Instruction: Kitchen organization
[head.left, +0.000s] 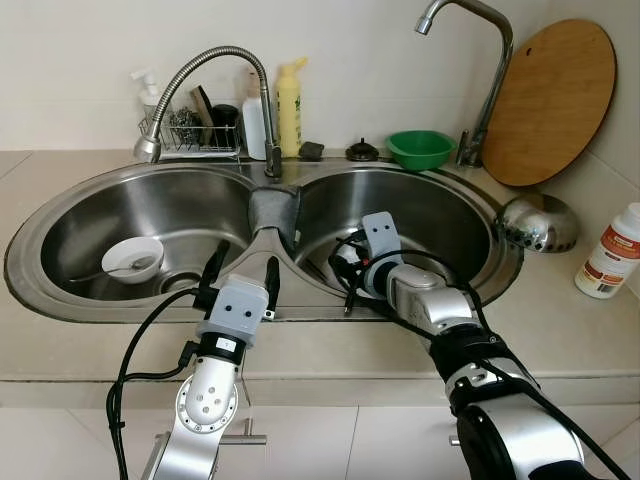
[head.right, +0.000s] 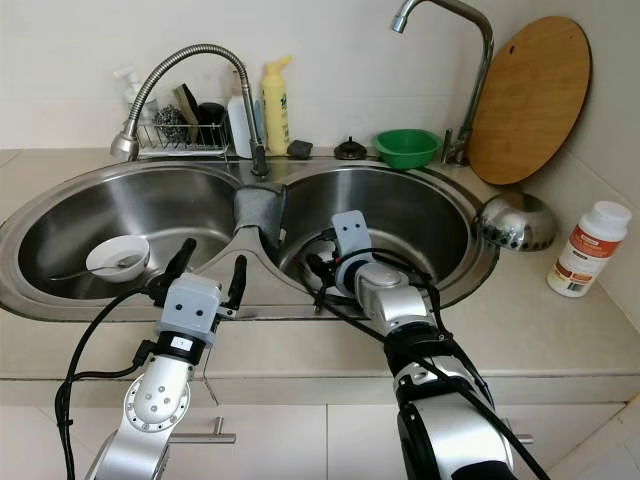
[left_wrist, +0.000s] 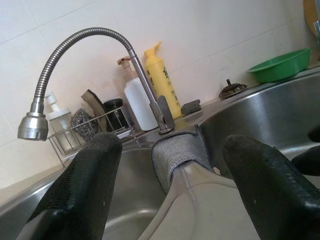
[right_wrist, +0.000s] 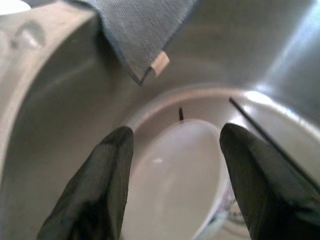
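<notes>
A double steel sink (head.left: 330, 312) lies before me. In the left basin sits a white bowl (head.left: 132, 258) with a spoon in it. A grey cloth (head.left: 272, 208) hangs over the divider. My left gripper (head.left: 247, 262) hovers open over the front rim near the divider, holding nothing; in its wrist view the cloth (left_wrist: 177, 152) lies beyond the fingers (left_wrist: 85, 185). My right gripper (head.left: 340, 280) reaches down into the right basin. It stands open (right_wrist: 175, 135) just above a white dish (right_wrist: 175, 175) set on the basin floor, with a dark chopstick (right_wrist: 265, 132) beside it.
Behind the sink stand a wire rack (head.left: 195, 135) with scrubbers, a yellow bottle (head.left: 289, 108), a green bowl (head.left: 420, 148) and two faucets (head.left: 215, 55). A round wooden board (head.left: 550, 100) leans at the right, near a steel bowl (head.left: 537, 222) and a white bottle (head.left: 610, 250).
</notes>
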